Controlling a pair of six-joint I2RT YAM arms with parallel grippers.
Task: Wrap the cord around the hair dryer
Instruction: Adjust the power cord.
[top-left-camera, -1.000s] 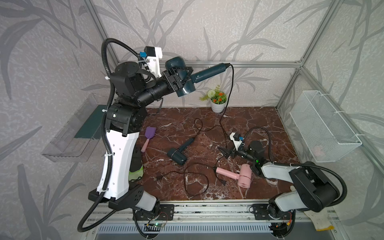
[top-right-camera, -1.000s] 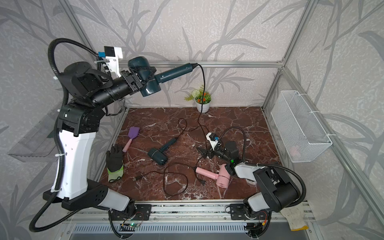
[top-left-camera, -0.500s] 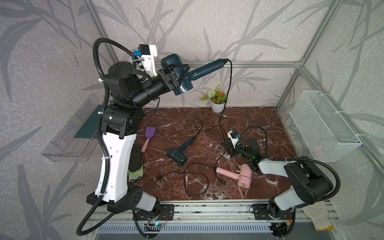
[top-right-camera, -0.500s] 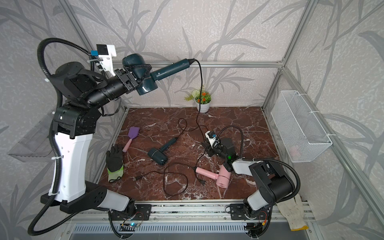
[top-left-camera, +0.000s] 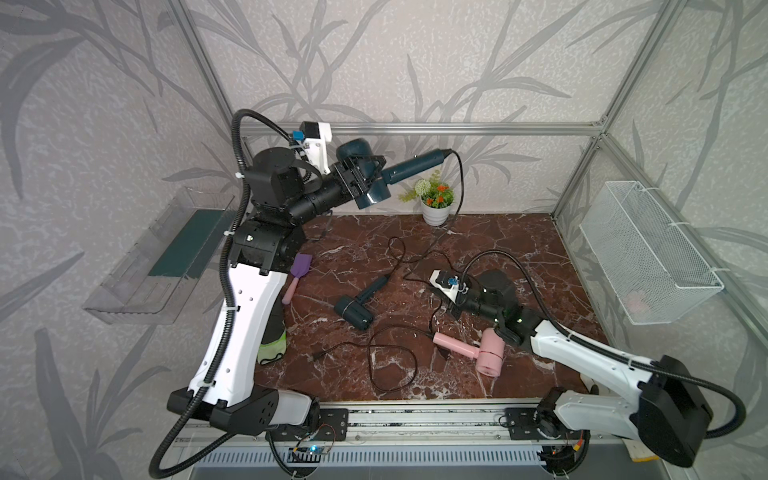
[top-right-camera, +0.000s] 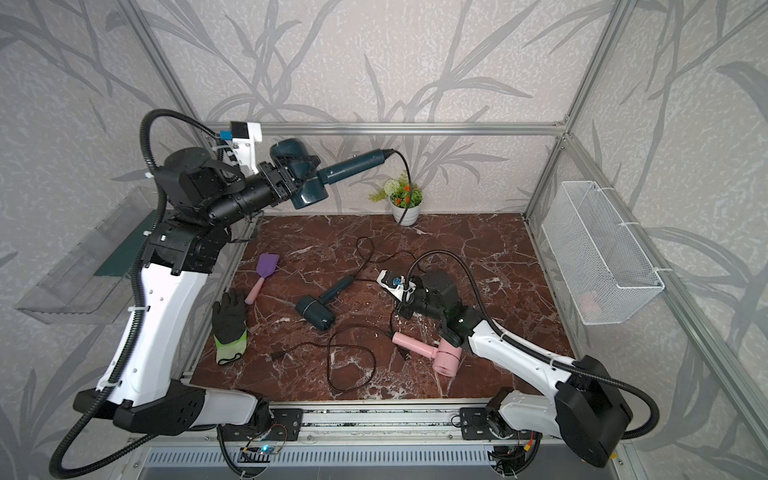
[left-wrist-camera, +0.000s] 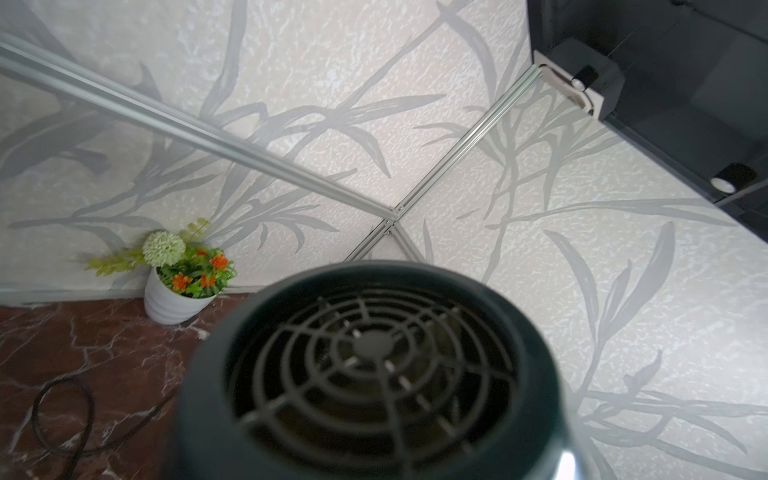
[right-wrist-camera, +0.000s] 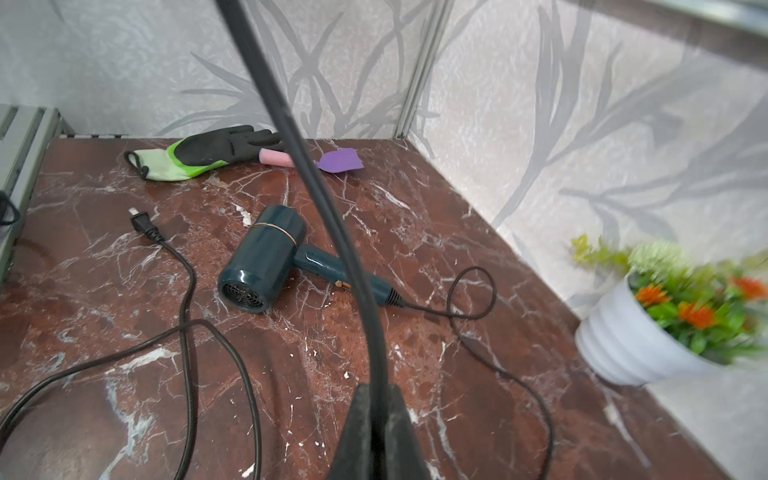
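A dark teal hair dryer hangs in the air at the back left, and my left gripper is shut around its barrel. Its rear grille fills the left wrist view and hides the fingers. The black cord drops from the handle's end past the flower pot to the table. My right gripper sits low over the table's middle right. It is shut on this cord, which runs up from the jaws out of the right wrist view.
A second teal dryer lies mid-table, its cord looping to a plug. A pink dryer lies under my right forearm. A flower pot stands at the back. A purple spatula and a glove lie left. A wire basket hangs right.
My right gripper's jaws have gone from open to shut on the cord. The left arm has swung the held dryer a little up and back down.
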